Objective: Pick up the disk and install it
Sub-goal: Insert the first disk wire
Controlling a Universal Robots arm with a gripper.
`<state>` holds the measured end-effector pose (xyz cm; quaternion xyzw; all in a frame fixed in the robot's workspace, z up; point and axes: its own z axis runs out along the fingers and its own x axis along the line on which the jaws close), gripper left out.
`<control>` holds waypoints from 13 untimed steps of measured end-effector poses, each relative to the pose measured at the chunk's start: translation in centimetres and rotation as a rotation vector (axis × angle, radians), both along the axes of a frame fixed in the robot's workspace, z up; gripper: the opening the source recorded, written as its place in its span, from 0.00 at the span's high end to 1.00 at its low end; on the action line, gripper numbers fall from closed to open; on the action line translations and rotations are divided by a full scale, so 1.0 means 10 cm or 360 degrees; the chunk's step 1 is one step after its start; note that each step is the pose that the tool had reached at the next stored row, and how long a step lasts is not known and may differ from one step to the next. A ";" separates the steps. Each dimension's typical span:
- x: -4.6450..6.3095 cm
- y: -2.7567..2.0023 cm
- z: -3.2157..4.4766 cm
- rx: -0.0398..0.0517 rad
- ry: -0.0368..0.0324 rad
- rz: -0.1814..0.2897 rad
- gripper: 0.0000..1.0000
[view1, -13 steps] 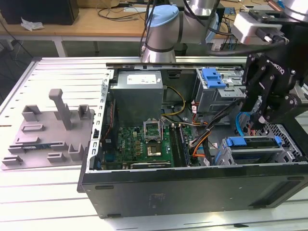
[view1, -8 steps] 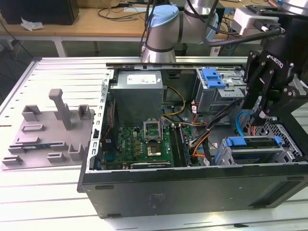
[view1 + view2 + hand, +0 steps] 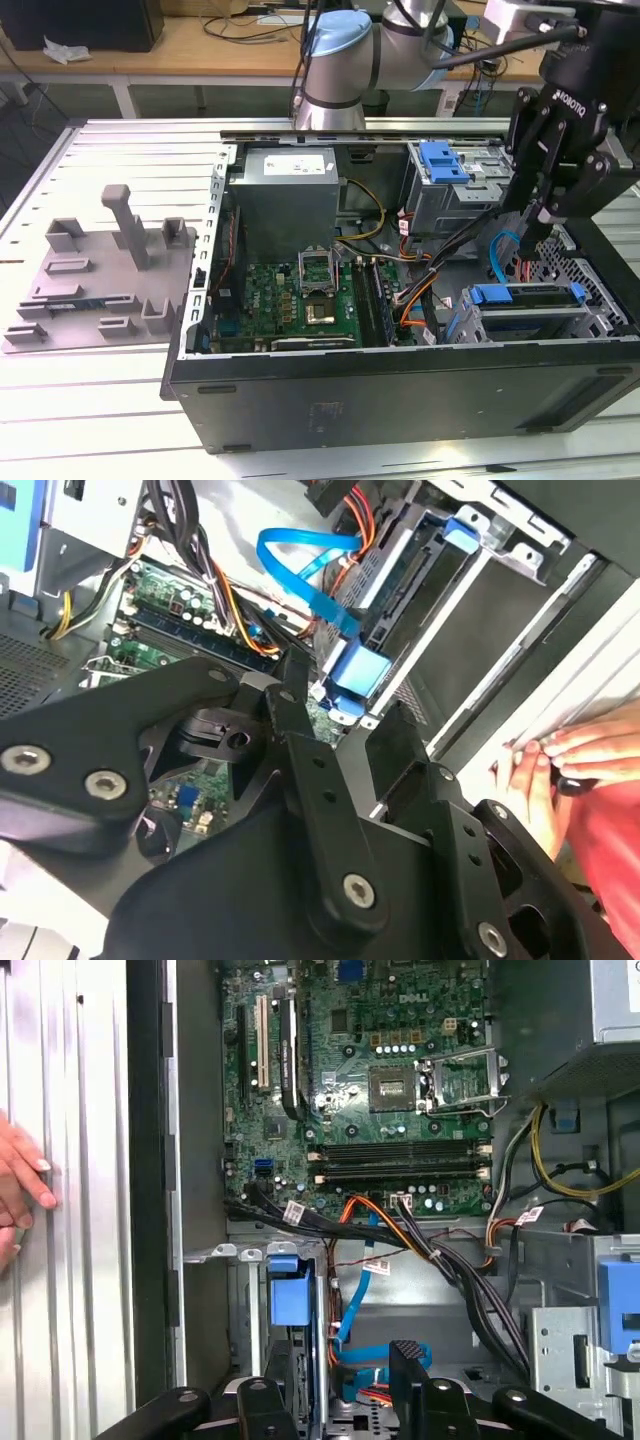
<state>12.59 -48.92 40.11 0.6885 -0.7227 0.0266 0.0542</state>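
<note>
The claw [image 3: 533,222] hangs over the end of the open computer case [image 3: 400,385] on the exterior view's right. Its 2 fingers [image 3: 408,1360] are spread apart with nothing between them in both wrist views, so it is released and empty.

The disk [image 3: 525,297] sits just below the claw in a bay inside the case, at the corner nearest the camera. Its bright blue carrier frame runs along the top, and its blue end tab [image 3: 290,1295] faces the claw [image 3: 345,1360] in the first wrist view. A light blue cable [image 3: 497,255] curves beside it.

Deeper in the case stands a grey drive cage [image 3: 445,170] with a blue latch. The green motherboard [image 3: 300,295] lies in the middle.

On the desk [image 3: 90,400], towards the exterior view's left, a grey fixture plate [image 3: 100,270] with upright posts sits beside the case. A person's hand [image 3: 20,1190] rests on the desk by the case wall.
</note>
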 end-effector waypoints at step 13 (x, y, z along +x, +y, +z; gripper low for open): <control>0.22 0.295 0.064 -0.0170 0.0006 -0.0011 0.49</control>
